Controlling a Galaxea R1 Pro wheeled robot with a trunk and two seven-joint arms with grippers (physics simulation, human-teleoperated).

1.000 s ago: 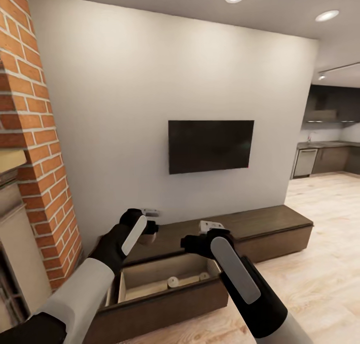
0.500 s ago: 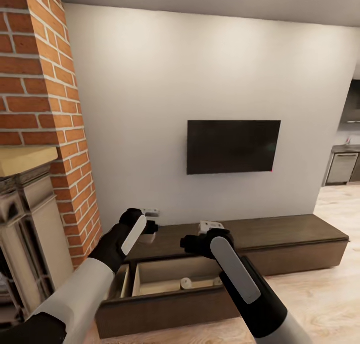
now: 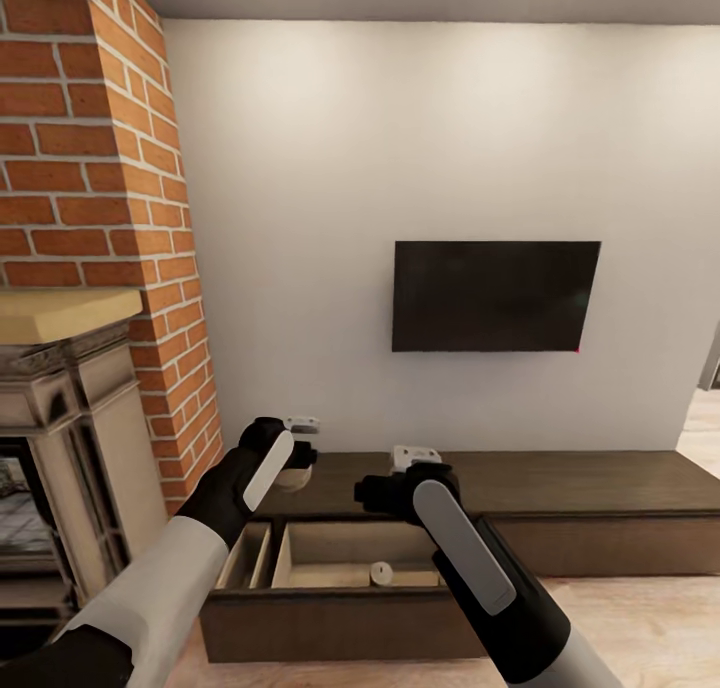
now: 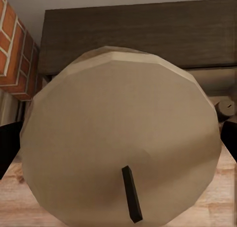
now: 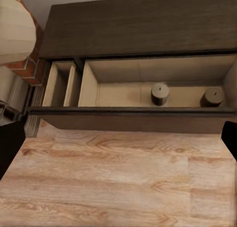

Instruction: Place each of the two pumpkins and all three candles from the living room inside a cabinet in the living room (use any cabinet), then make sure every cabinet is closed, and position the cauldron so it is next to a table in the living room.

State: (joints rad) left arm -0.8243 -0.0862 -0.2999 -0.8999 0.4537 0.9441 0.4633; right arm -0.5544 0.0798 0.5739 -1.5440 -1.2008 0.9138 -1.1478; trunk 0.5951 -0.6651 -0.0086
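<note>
behind the right tool (image 3: 385, 490), one drawer candle (image 3: 381, 571) half-hidden.

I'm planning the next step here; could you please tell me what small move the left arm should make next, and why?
Probably lower the left gripper with its stubby cream candle into the open beige drawer of the dark-brown cabinet, where two candles already sit.

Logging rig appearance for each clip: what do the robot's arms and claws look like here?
Both arms have matte white upper sleeves that give way to black forearms and wrists. Each forearm carries a long pale grey oval panel. The left claw and right claw are black and blocky, each with a small light grey box mounted at the wrist. No cables or lettering are visible.
</note>
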